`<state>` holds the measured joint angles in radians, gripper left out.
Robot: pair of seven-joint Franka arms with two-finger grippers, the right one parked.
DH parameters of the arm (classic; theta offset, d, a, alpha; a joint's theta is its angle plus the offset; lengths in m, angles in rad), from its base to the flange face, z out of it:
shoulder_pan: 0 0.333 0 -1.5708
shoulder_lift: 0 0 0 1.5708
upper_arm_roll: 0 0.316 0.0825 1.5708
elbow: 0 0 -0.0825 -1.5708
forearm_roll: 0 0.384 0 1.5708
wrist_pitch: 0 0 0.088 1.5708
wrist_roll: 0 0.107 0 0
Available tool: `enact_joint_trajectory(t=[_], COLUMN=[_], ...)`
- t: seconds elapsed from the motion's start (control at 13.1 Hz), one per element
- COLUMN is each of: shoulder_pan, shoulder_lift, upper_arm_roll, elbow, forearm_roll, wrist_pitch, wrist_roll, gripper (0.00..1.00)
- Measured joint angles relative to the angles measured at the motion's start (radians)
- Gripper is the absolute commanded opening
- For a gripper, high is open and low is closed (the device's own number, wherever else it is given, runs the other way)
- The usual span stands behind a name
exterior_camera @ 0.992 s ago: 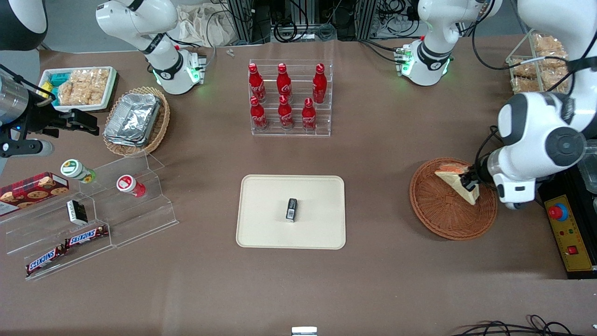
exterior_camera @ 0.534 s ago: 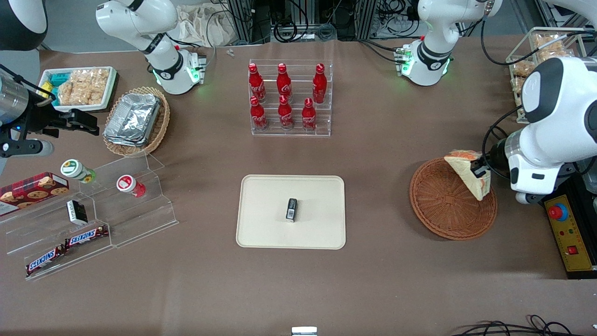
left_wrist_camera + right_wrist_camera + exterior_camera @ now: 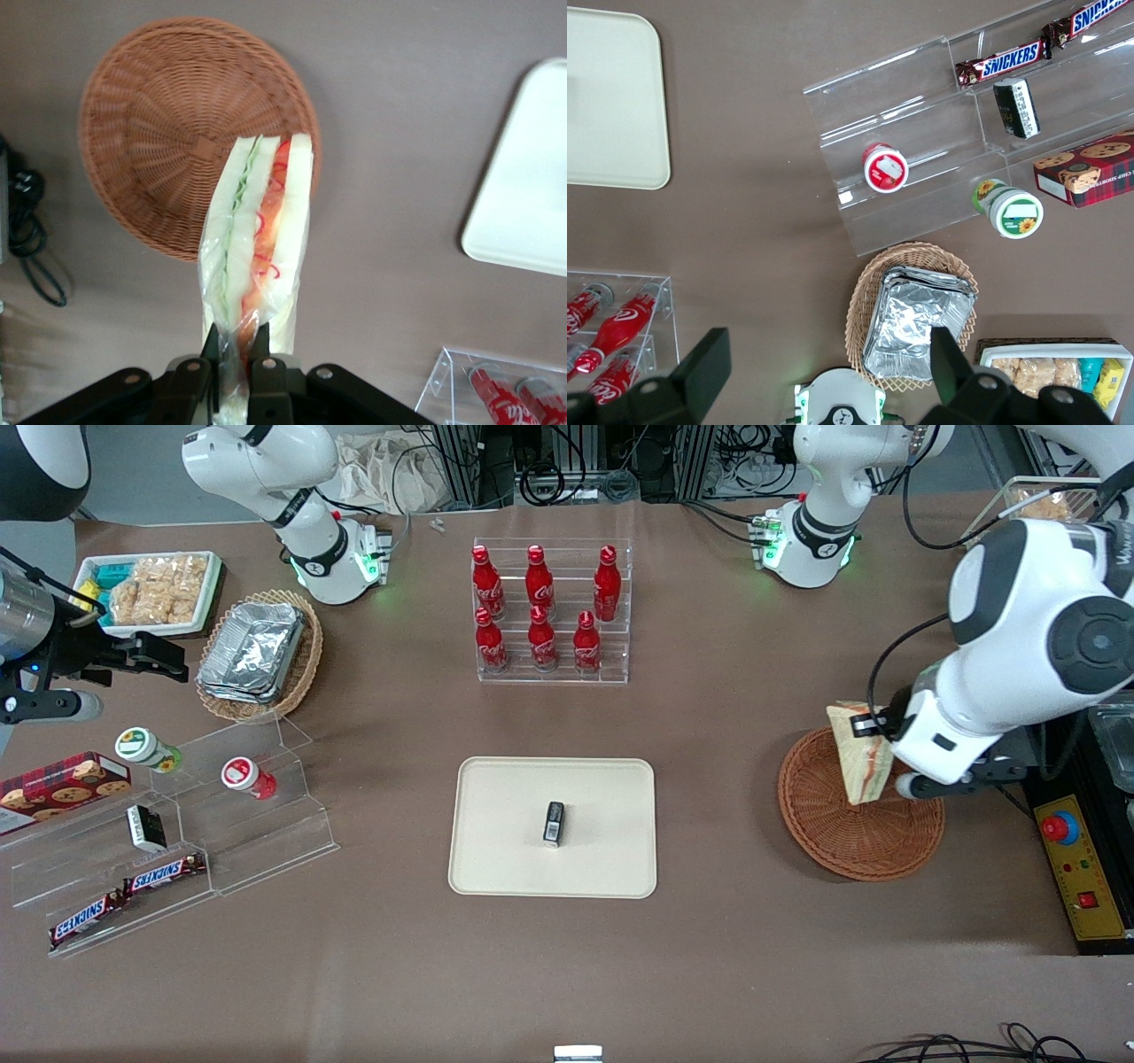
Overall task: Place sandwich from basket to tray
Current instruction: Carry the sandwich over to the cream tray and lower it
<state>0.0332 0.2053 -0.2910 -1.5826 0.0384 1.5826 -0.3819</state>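
Your table, from the left edge of the front frame to the right:

- White dish [image 3: 146,593], upper left: bagged fried snacks, plus small teal and yellow packs at one end.
- Pale oval wicker basket [image 3: 303,662], just right of it: a stack of foil containers [image 3: 251,648].
- Clear stepped shelf [image 3: 239,828], lower left: two lidded cups, a small dark box, two Snickers bars [image 3: 124,896]; a cookie box [image 3: 62,782] sits at its left end.
- Clear tiered rack [image 3: 551,615], upper centre: six red bottles, all upright.
- Tray [image 3: 505,841], centre: one small dark item [image 3: 554,822] standing near its middle, nothing else on it.
- Basket [image 3: 833,833], right of centre: you see bare weave inside it, with no contents.
- Sandwich [image 3: 858,766]: lifted clear above the basket's farther rim, hanging point-down, well apart from the tray.

Left arm: it reaches in from the frame's right edge, elbow high, forearm slanting down toward the basket. The gripper [image 3: 235,354] is clamped on the sandwich's wrapped end; in the wrist view both fingers [image 3: 259,341] pinch the plastic, with the red and green filling edge facing the camera.
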Motion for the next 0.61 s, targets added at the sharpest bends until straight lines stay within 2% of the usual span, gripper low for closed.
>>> enact_joint_trajectory(t=[0.23, 0.38, 0.53, 0.61], shoulder_pan=[-0.003, -0.005, -0.005, -0.008], shoulder_lift=[0.030, 0.094, 0.216, 0.231], upper_arm_roll=[-0.094, -0.158, -0.235, -0.252], elbow=[0.006, 0.017, 0.055, 0.049], forearm_roll=[0.010, 0.040, 0.118, 0.167], wrist_pitch=[0.011, 0.085, 0.203, 0.245], wrist_roll=[0.003, -0.006, -0.044, -0.116], gripper=[0.00, 0.00, 0.00, 0.00])
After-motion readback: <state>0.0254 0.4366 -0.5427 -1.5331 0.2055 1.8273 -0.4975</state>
